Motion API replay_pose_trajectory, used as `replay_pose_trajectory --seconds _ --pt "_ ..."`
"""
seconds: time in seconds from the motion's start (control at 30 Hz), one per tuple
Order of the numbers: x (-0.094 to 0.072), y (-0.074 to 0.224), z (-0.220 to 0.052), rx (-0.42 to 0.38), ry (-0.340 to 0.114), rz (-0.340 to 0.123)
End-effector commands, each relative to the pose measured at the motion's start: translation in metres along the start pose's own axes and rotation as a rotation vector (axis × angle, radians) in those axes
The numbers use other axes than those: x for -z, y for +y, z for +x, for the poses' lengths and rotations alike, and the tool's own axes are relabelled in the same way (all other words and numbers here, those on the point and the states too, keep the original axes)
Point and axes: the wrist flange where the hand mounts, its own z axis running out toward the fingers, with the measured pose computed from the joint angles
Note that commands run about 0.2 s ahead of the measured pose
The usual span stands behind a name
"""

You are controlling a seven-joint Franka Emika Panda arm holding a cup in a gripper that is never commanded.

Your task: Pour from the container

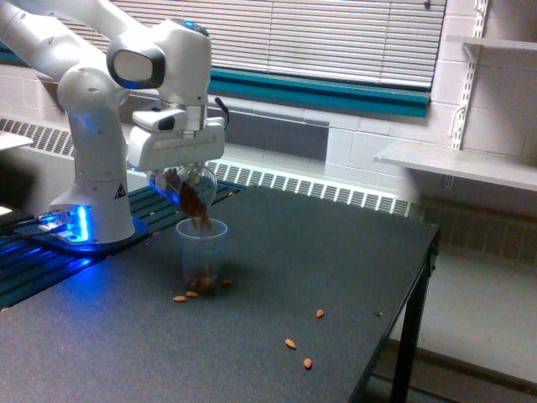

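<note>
My gripper (183, 176) is shut on the container (190, 186), a clear rounded jar with brown nuts inside. The jar is tipped steeply, mouth down toward the exterior view's right, just above a taller clear plastic cup (201, 253). A stream of nuts (200, 220) is falling from the jar's mouth into that cup, and some brown nuts lie at the cup's bottom. The cup stands upright on the dark table (277, 277). The fingertips are mostly hidden behind the jar.
Loose nuts lie on the table beside the cup (191, 295) and further toward the exterior view's right (290, 343). The arm's white base (94, 197) with blue light stands at the left. The table's edge (419, 277) drops off at the right.
</note>
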Motion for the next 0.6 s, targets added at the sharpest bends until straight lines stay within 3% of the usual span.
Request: replay_pose_trajectory --seconds 0.03,0.23,0.6 --pt "-0.015 -0.011 -0.026 0.050 -0.001 -0.028" --pt "-0.019 -0.021 -0.039 0.109 -0.001 -0.039" --pt "-0.021 -0.019 -0.036 0.132 0.016 -0.052"
